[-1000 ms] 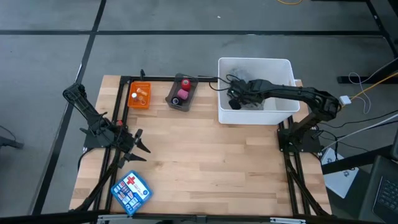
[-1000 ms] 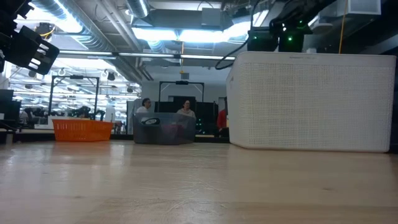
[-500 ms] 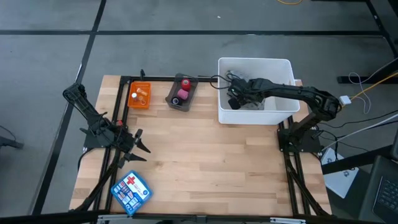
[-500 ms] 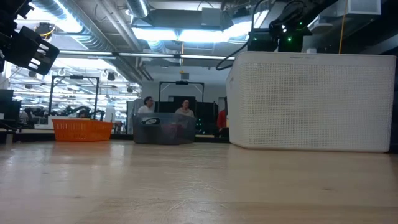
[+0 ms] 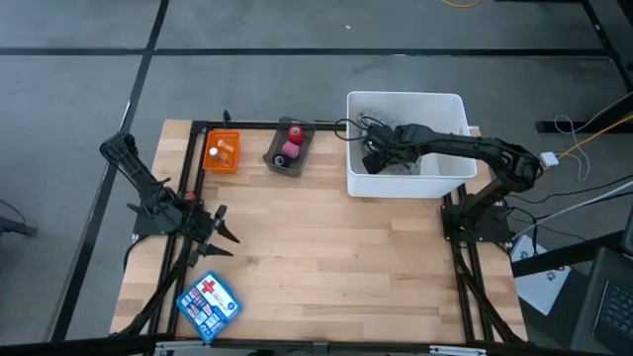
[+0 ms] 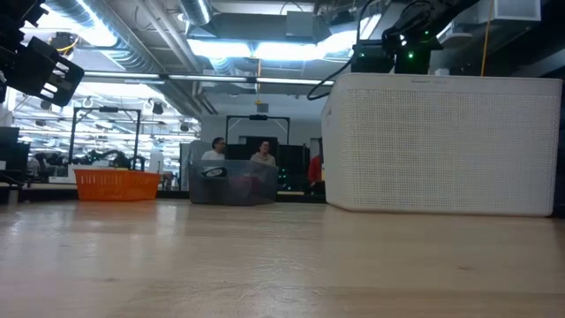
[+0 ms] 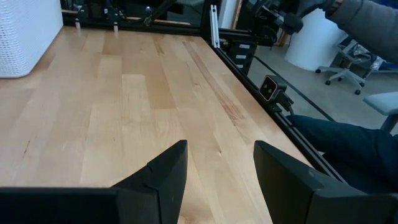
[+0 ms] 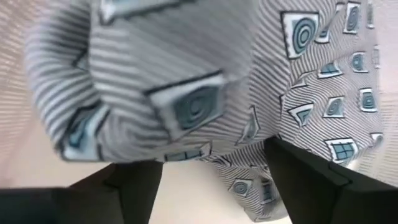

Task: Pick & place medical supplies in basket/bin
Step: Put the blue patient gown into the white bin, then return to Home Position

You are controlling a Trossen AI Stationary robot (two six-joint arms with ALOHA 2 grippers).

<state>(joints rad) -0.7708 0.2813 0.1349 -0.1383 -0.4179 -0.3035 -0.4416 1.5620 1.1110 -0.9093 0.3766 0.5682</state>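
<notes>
A: Where is the right claw?
B: Down inside the white bin at the counter's far right corner, low on the bin's left side. In its wrist view the two fingers stand spread, with the grey patterned cloth lying just past them and nothing held.

A: And the other supplies?
B: Along the far edge. The vials sit in an orange tray near the far left corner; the red roll and pink roll share a dark tray beside it.

A: The left claw?
B: It hangs by the left edge, fingers parted and empty. A blue first-aid box lies at the near left corner.
</notes>
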